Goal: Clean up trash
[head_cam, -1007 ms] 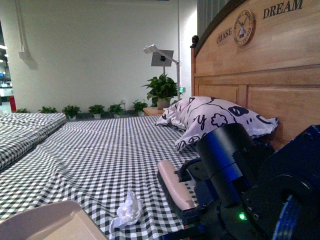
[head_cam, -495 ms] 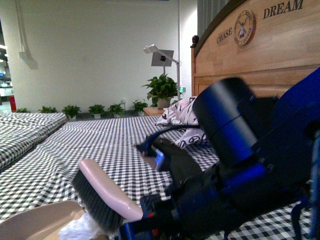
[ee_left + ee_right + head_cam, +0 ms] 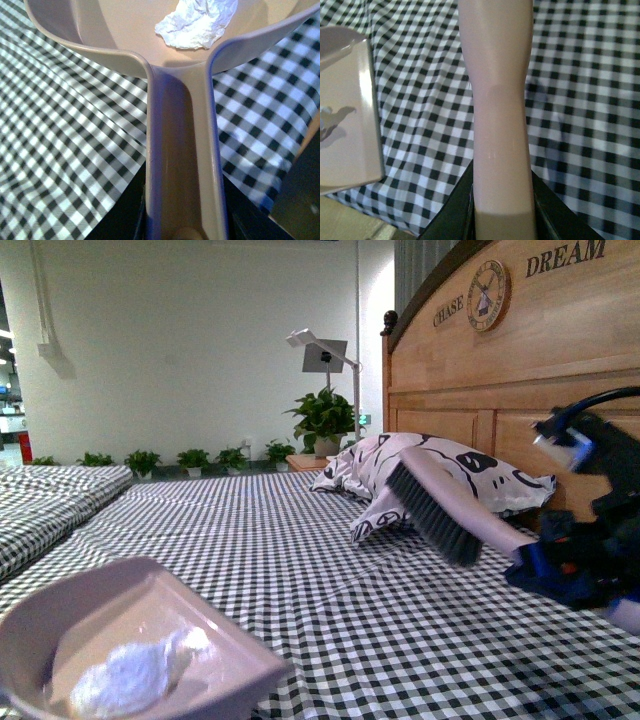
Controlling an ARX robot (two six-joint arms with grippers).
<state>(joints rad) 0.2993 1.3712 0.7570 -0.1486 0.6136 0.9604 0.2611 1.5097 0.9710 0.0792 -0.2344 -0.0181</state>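
The trash, a crumpled white tissue wad, lies inside the beige dustpan at the lower left of the front view. The left wrist view shows the trash in the pan's bowl and my left gripper shut on the dustpan's handle. My right gripper holds the pink brush raised at the right, bristles pointing down over the bed. In the right wrist view my right gripper is shut on the brush handle, and the dustpan is off to one side.
A black-and-white checkered sheet covers the bed. A patterned pillow lies against the wooden headboard at the right. A folded checkered quilt lies at the left. Potted plants and a lamp stand at the far end.
The brush swept the wad left into the dustpan, then rose and swung right. The dustpan now sits higher in view with the wad inside it.
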